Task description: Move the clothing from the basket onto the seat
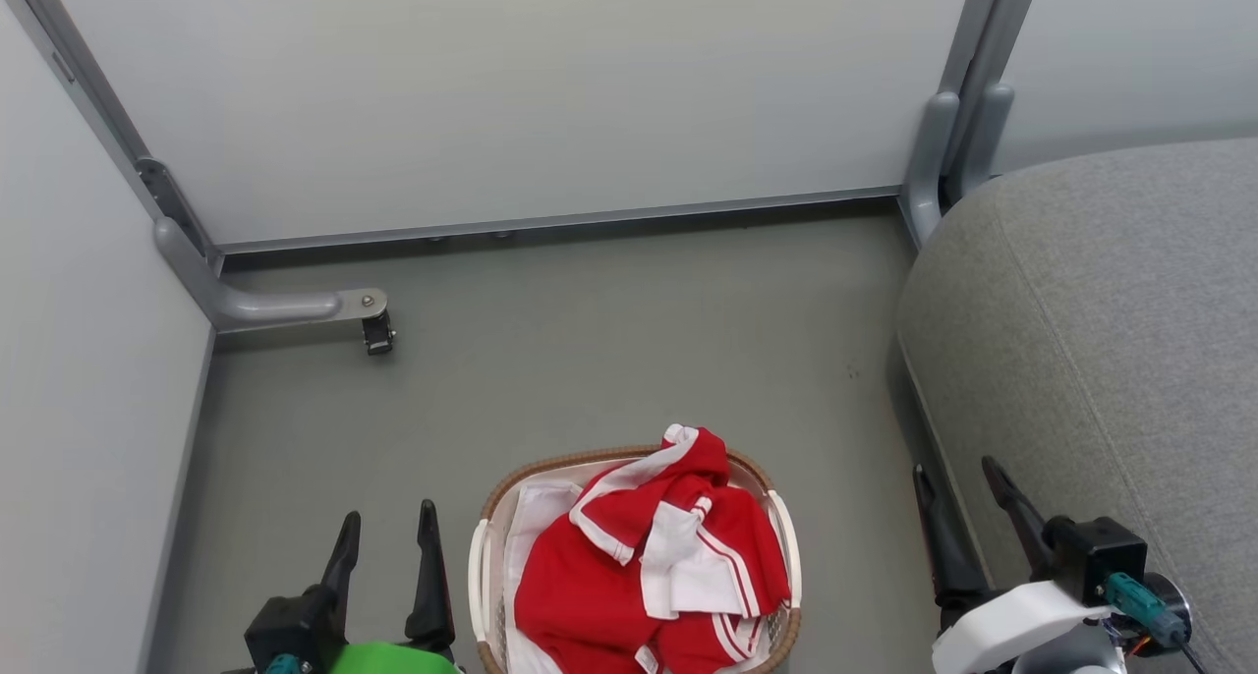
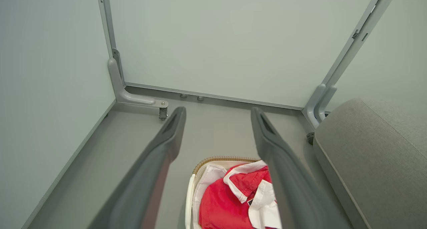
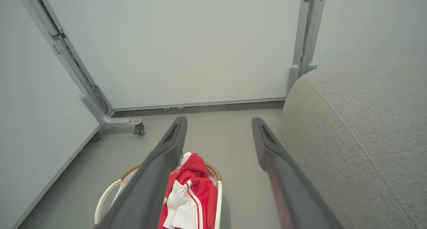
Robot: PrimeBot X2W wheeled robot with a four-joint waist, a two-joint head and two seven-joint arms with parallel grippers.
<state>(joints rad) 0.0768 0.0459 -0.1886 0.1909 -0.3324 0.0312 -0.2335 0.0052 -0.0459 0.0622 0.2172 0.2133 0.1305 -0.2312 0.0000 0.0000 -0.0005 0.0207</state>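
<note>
All the red sports clothing (image 1: 609, 576) sits heaped in the basket (image 1: 536, 471) on the floor (image 1: 590, 360), none on the grey seat (image 1: 1111, 360) beside it. Left gripper (image 1: 388, 512) and right gripper (image 1: 953, 466) flank the basket, spread wide, empty. Every transfer lies ahead.

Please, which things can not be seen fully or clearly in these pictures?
- basket: near end cut off by the head view's bottom edge; the left claw covers its right side in the left wrist view.
- clothing: number of garments unclear, the pile's folds hide it; no lettering readable.
- seat: runs off the right edge in every view.
- right claw: its arm is cut off by the head view's bottom edge.
</note>
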